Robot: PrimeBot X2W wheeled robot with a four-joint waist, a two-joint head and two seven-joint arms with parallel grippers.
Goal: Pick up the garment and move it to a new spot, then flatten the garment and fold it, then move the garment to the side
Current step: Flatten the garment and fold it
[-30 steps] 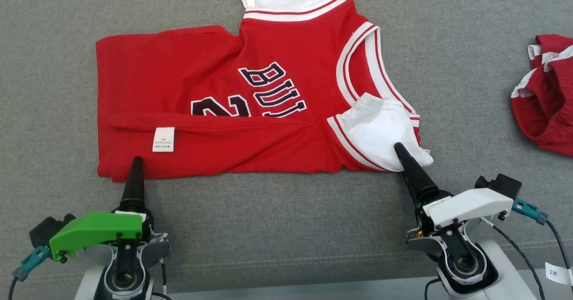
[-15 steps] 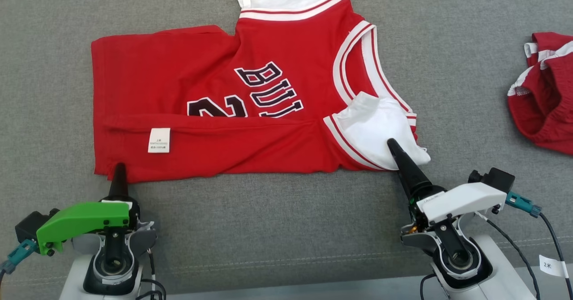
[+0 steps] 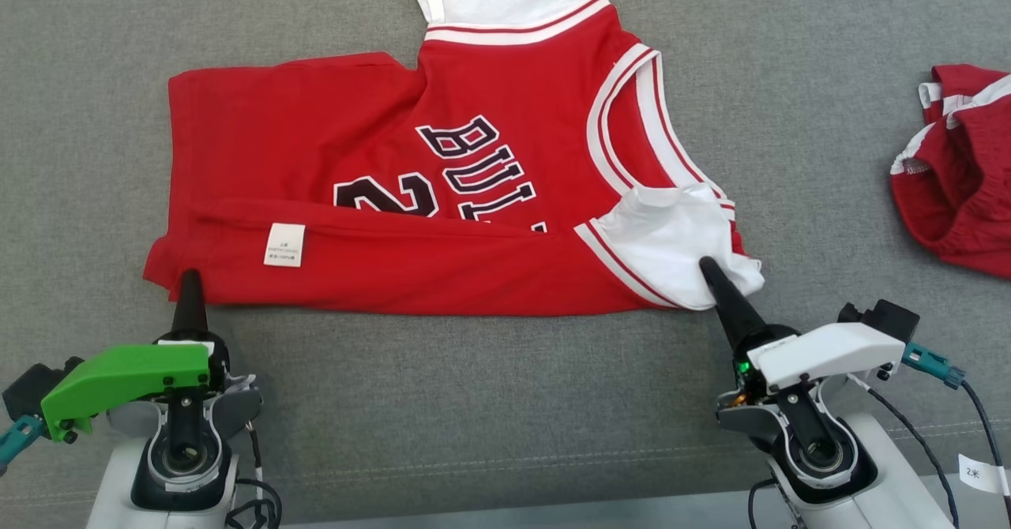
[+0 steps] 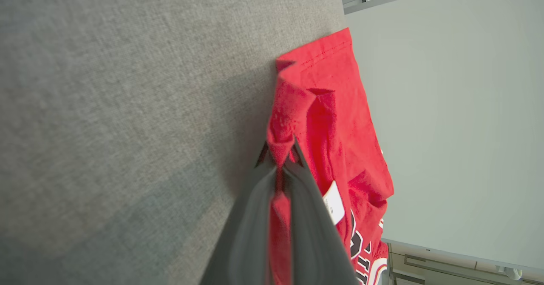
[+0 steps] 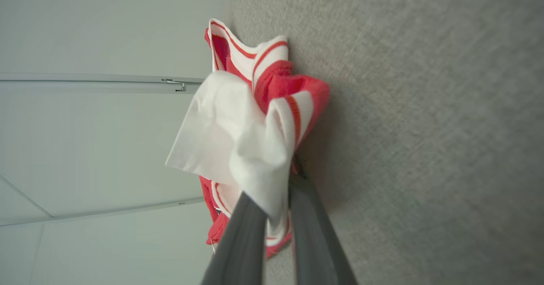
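Head view: a red jersey point(image 3: 442, 197) lies midway across a grey fabric surface point(image 3: 505, 403), one long edge already folded over, with the left gripper point(image 3: 189, 280) at its near-left hem corner and the right gripper point(image 3: 708, 270) at the white sleeve on its near-right end. Left wrist view: that gripper's jaws are pinched shut on a bunched red hem corner. Right wrist view: the jaws are clamped shut on white sleeve cloth and striped trim, so folding looks partly done, with more folding and the move aside left to do.
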